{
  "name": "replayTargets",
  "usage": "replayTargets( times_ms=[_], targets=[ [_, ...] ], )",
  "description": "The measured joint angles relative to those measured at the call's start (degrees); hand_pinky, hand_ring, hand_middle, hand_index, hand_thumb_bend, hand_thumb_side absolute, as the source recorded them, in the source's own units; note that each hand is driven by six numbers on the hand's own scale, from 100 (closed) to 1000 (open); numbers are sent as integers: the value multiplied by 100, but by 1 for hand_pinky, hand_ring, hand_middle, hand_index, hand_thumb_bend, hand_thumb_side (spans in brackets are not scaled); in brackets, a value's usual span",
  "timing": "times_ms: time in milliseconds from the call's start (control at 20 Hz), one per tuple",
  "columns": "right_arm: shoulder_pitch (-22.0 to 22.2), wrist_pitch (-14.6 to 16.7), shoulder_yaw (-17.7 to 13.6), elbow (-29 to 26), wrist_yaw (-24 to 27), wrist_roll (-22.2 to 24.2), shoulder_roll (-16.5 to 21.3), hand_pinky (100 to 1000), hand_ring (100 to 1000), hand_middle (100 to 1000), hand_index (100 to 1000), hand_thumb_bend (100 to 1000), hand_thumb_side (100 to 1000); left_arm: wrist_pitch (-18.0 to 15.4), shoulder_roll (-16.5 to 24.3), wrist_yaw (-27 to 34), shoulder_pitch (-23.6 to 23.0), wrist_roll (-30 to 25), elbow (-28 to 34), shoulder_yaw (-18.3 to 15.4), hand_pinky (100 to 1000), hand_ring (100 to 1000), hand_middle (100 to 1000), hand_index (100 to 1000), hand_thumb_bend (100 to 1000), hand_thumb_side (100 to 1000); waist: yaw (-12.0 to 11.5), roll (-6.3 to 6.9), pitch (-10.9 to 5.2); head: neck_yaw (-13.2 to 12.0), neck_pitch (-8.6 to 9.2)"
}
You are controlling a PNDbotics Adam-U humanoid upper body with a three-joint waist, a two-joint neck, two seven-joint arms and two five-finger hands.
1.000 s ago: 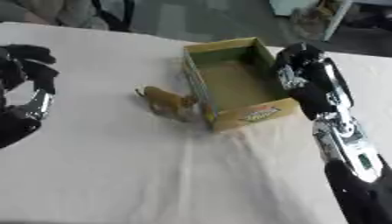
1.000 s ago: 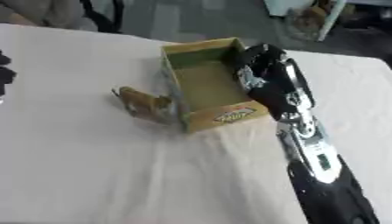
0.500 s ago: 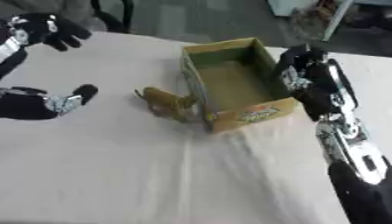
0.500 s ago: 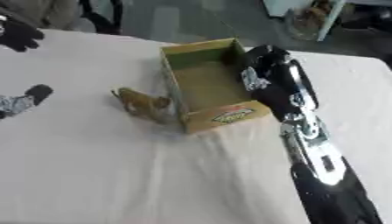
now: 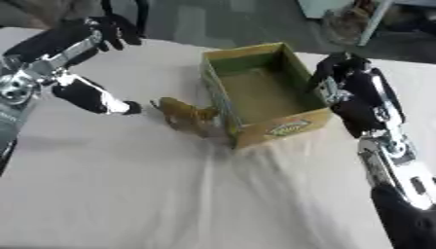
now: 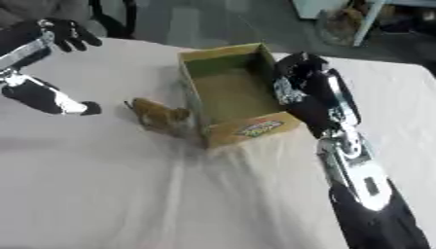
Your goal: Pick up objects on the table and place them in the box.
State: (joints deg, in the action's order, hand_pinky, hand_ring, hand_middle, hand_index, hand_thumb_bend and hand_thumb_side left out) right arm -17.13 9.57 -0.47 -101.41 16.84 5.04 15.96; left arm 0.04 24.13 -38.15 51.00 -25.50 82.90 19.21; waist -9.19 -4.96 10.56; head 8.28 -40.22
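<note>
Counter (image 5: 128, 194), left to right: your left robot hand (image 5: 85, 90) hangs above the cloth with thumb and fingers spread wide, holding nothing, its thumb tip just beside the brown toy animal (image 5: 189, 115). That toy lies on the cloth against the left wall of the open cardboard box (image 5: 255, 92). Your right robot hand (image 5: 349, 82) rests against the box's right wall, fingers curled over its rim.

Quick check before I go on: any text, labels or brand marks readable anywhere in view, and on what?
None can be read.
Cardboard box: an oval green and yellow label on its near end panel, with red marks, too blurred to read.
Brown toy animal, table cloth, both hands: no text visible.
</note>
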Motion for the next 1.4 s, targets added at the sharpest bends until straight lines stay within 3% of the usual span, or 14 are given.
replayTargets(
  times_ms=[600, 1400],
  targets=[
    [-51, -20, 112, 1, 46, 113, -9, 434, 457, 445, 522, 100, 115, -623, -1001, -1039, 432, 465, -2089, -82, 729, 726, 729, 825, 640, 102, 293, -10, 0, -268, 0],
    [-67, -31, 161, 2, 73, 170, -17, 434, 457, 444, 522, 100, 118, -837, -1387, -1625, 438, 649, -3086, -389, 708, 701, 700, 797, 600, 132, 516, -4, 1, -371, 0]
  ],
)
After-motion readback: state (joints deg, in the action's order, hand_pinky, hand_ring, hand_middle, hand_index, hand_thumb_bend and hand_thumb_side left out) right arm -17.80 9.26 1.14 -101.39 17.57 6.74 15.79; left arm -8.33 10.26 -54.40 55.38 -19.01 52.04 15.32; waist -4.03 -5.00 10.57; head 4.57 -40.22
